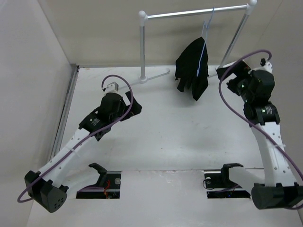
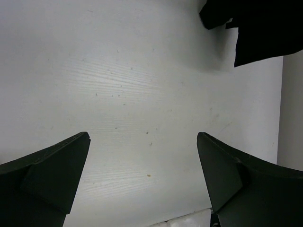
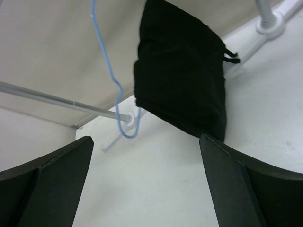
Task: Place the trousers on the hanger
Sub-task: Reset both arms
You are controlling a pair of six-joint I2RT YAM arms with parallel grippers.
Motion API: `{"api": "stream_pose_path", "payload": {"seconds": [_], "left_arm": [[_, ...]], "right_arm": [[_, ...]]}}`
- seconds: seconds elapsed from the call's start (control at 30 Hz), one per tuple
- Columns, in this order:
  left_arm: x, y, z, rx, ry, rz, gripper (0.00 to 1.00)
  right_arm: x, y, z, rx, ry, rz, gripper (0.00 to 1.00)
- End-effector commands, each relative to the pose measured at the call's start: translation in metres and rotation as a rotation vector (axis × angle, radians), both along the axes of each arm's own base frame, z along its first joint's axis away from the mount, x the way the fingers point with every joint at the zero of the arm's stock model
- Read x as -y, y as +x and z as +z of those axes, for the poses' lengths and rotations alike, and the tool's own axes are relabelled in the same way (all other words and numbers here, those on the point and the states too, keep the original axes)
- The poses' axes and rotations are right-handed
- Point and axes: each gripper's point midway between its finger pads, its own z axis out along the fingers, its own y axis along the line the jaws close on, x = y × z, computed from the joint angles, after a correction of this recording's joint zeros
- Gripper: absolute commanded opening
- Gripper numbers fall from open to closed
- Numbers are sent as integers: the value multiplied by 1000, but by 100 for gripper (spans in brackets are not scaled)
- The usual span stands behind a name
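Trousers are draped over the hanger, which is hung from the rack. Left gripper and right gripper are held wide open, empty.

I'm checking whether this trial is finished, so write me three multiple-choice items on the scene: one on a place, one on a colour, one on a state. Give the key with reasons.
1. The trousers are:
A) lying spread out flat
B) hanging on the hanger from the rack
C) clamped between fingers

2. The hanger's wire is:
A) red
B) black
C) pale blue

3. The left gripper and right gripper are:
A) both open and empty
B) both shut on cloth
C) one open, one shut

Key:
1 B: the top view shows the cloth draped below the rack's rail.
2 C: the right wrist view shows a light-blue wire.
3 A: each wrist view shows spread fingers with nothing between them.
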Motion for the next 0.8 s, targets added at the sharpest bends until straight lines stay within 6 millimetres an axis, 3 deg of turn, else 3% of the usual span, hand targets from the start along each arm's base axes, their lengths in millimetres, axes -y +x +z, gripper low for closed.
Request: {"api": "stream_pose_path", "payload": {"seconds": [0.0,0.23,0.37,0.53,0.77], "left_arm": [[0,-8,-10,-33,1,-5,100],[0,-23,-34,-83,27,-28,100],[0,-30,-50,-118,40,-41,100],[1,-34,-63,-157,46,-55,100],[4,-34,-68,-168,51,-64,100]], "right_arm": [[18,-21,-16,-5,21,-99,100],[33,-81,-123,-220,16,-188,100],[37,-112,-174,-341,32,-225,100],[28,-134,-208,-405,94,-225,100],[28,-147,-220,-427,98,-233,100]]}}
